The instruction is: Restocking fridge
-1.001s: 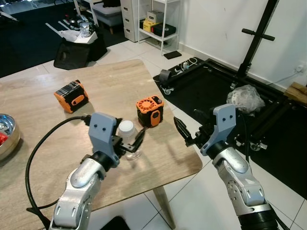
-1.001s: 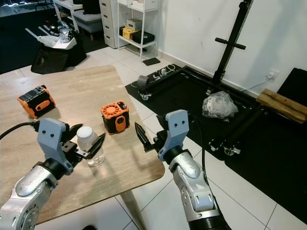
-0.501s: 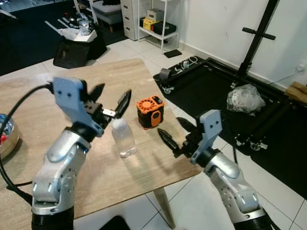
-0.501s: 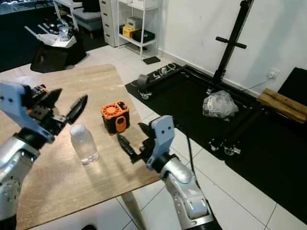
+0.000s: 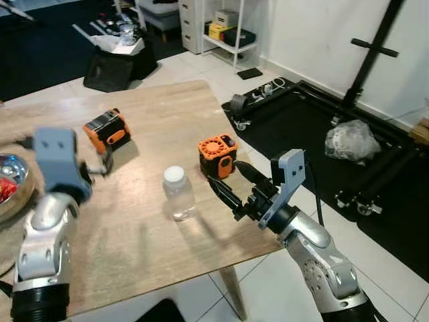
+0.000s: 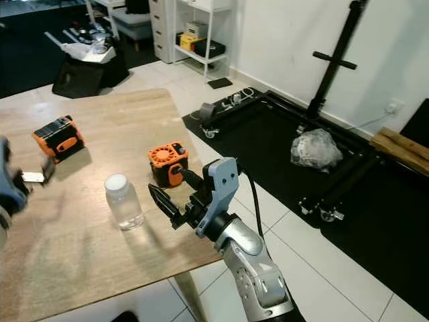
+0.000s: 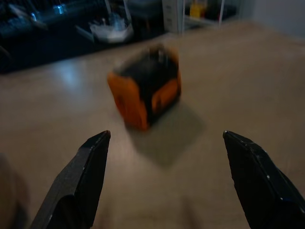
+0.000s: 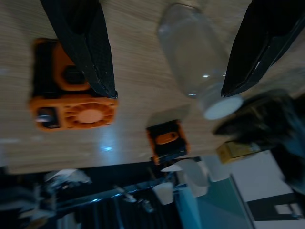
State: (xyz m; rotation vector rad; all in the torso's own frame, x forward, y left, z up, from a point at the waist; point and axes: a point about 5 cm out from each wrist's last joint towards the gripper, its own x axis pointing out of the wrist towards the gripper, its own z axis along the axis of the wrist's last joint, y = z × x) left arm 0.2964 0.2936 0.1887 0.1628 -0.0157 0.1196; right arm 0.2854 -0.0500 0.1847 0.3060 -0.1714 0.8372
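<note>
Reaching across the pale wooden table (image 5: 154, 248), the right gripper (image 5: 231, 188) hovers with its two black fingers spread wide and nothing between them, aimed at the small clear plastic bottle with a white cap (image 5: 178, 193), which stands upright just ahead of its fingertips; the right wrist view frames that bottle in the gap between the fingers. By my reading the step in hand is the approach for a pick-up, the bottle being the likely item for the fridge. The next move calls for sliding forward until the fingers straddle the bottle's body, then closing gently, since the thin clear wall may flex and the bottle could tip. A squat orange-and-black block with a fan grille on top (image 5: 217, 155) sits close beside the gripper's far finger, so the approach needs care. The left gripper (image 7: 167, 143) is also spread and empty, well off from the bottle, facing an orange-and-black battery-like pack (image 7: 145, 91). The bottle looks clear; whether it holds liquid I cannot tell. Beyond the left arm, a round metal bowl (image 5: 15, 176) holds something red.
</note>
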